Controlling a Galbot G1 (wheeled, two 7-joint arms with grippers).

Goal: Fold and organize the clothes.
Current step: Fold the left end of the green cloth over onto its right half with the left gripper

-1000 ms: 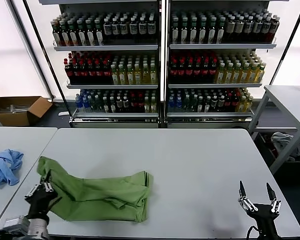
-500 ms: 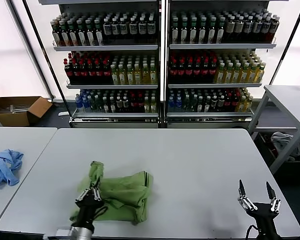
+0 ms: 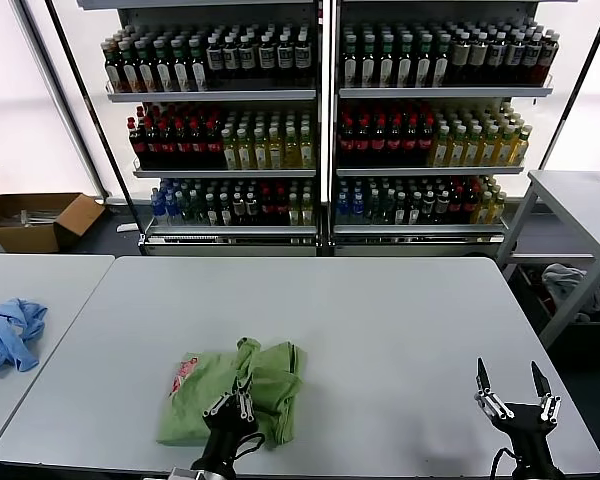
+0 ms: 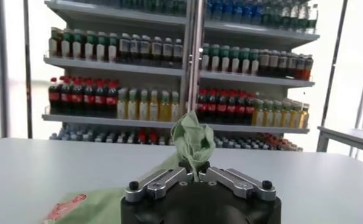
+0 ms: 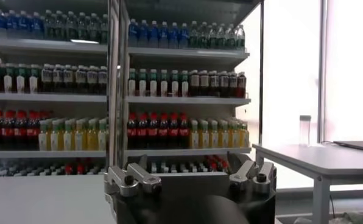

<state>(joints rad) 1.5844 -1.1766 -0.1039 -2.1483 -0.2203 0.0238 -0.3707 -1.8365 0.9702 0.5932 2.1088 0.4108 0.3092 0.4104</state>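
Note:
The light green polo shirt point(image 3: 205, 392) lies bunched and partly folded near the front edge of the grey table point(image 3: 380, 320), its red-and-white logo point(image 3: 183, 375) facing up at its left. My left gripper point(image 3: 235, 402) is shut on a pinched fold of the green shirt point(image 4: 192, 141), lifted just above the heap over its right half. In the left wrist view the cloth stands up between the closed fingers point(image 4: 163, 179). My right gripper point(image 3: 514, 385) waits open at the table's front right corner, nothing between its fingers point(image 5: 136, 176).
A light blue garment point(image 3: 8, 333) lies on the neighbouring table at the left. Shelves of drink bottles point(image 3: 320, 130) stand behind the table. A cardboard box point(image 3: 30, 218) sits on the floor at far left, another table point(image 3: 580, 200) at right.
My left gripper has carried the shirt's left edge rightward across the garment, folding it over. The shirt is now a compact heap with its logo showing. The right arm has not moved.

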